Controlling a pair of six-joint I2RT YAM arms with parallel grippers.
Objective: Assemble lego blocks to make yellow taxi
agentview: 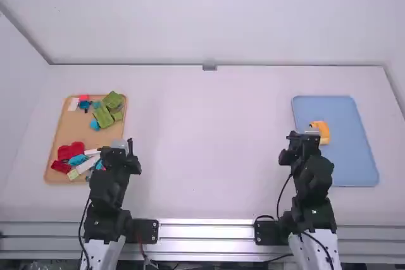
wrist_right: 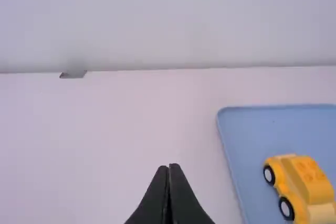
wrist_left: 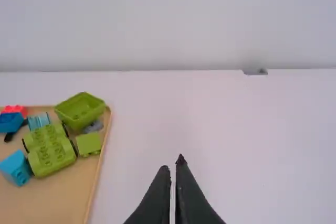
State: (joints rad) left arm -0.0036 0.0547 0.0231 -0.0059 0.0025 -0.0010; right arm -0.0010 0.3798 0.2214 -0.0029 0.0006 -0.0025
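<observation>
In the high view my left gripper (agentview: 130, 146) hovers at the right edge of the orange-tan tray (agentview: 56, 147); the left wrist view shows the gripper (wrist_left: 173, 167) shut on nothing. My right gripper (agentview: 292, 136) is by the left edge of the blue tray (agentview: 354, 156); in the right wrist view this gripper (wrist_right: 168, 168) is also shut and holds nothing. A yellow car (agentview: 322, 132) with black-and-white wheels rests on the blue tray, its body built up with a studded top (wrist_right: 308, 171). Part of it is hidden behind the right arm in the high view.
The tan tray holds several loose pieces: green blocks (agentview: 102, 116), a green open-topped piece (wrist_left: 80, 109), a blue wedge (wrist_left: 17, 168), red pieces (agentview: 71, 150) and white ones. Between the trays stretches the white table (agentview: 209, 150), with a wall behind it.
</observation>
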